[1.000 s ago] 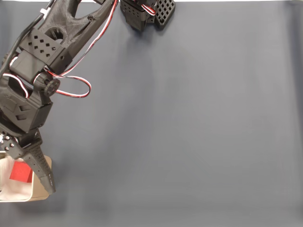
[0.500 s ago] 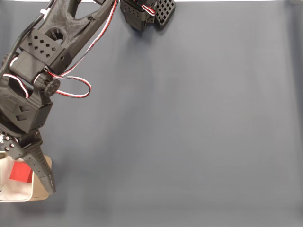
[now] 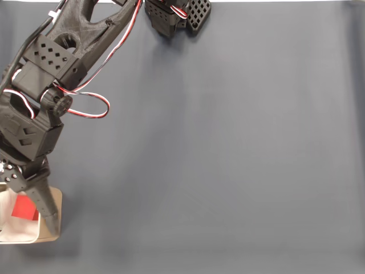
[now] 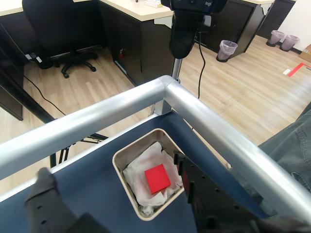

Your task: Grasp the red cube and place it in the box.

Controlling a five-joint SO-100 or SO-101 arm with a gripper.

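I saw the gripper (image 4: 114, 187) spread wide above the box (image 4: 127, 154), holding nothing; its right finger (image 4: 187, 177) hung over the box's right rim. The red cube (image 4: 157, 178) lay loose on the white crinkled lining (image 4: 141, 170), inside the box.

An office, with a robot table set up among the desks.

In the wrist view, a light wood-plank floor (image 4: 243, 92) runs between dark desks with pale tops (image 4: 141, 9), and a black swivel chair (image 4: 58, 24) on castors stands at one of them. Small waste bins (image 4: 227, 48) lined with bags sit by the far desks, and a strip of red tape (image 4: 294, 69) marks the floor at the right. A webcam (image 4: 187, 22) on a post is mounted above the silver metal rail (image 4: 146, 99) that frames the table (image 4: 97, 194), whose dark blue-grey cover also shows in the fixed view (image 3: 228, 160).
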